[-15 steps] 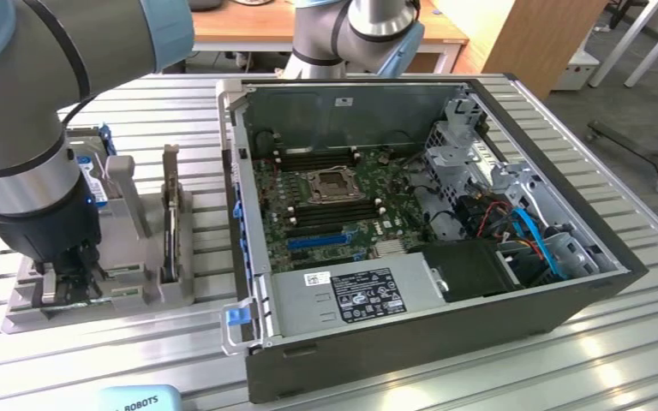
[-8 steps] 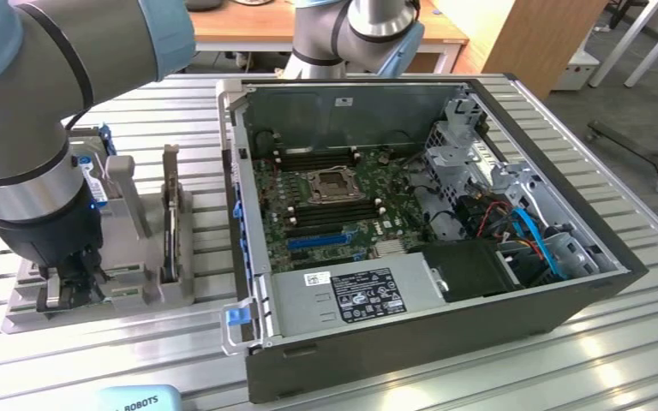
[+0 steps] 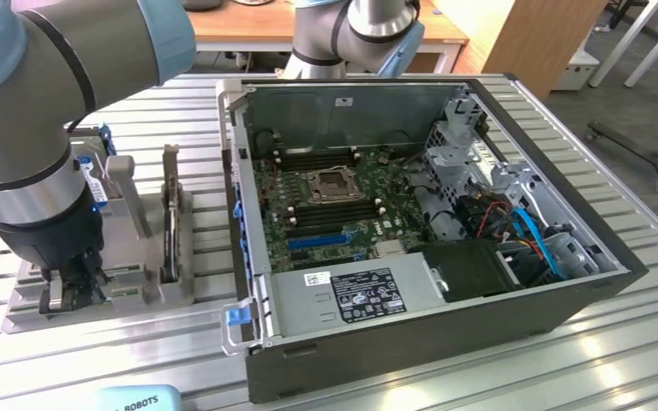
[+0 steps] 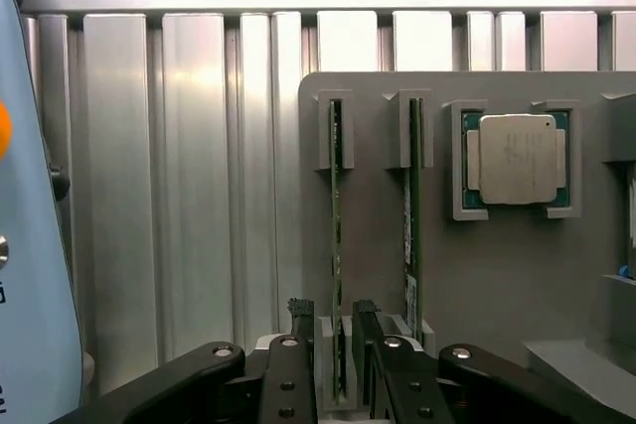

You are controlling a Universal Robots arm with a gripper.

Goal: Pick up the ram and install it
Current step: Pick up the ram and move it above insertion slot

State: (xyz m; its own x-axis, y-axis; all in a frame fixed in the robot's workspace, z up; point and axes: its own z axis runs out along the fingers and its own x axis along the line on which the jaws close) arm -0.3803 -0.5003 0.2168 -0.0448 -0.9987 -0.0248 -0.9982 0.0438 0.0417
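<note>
So on the exterior view's left, the arm's gripper [image 3: 74, 295] hangs low over the gray parts holder [image 3: 198, 295] on the slatted tabletop [image 3: 112, 360]. The wrist cam is the useful one here. The jaws sit part open, one on each side of the ram [image 4: 336, 225], which stands on edge in its slot in the holder. There's a sliver of gap on both sides, so I'd say nothing is gripped yet. Just beside it is a second stick [image 4: 409, 215], and past that the processor chip [image 4: 512, 159] in its own pocket. Over on the exterior view's right, the open computer case [image 3: 558, 300] sits with its motherboard [image 3: 341, 201] exposed. Early days basically: pick not done, install not started.
</note>
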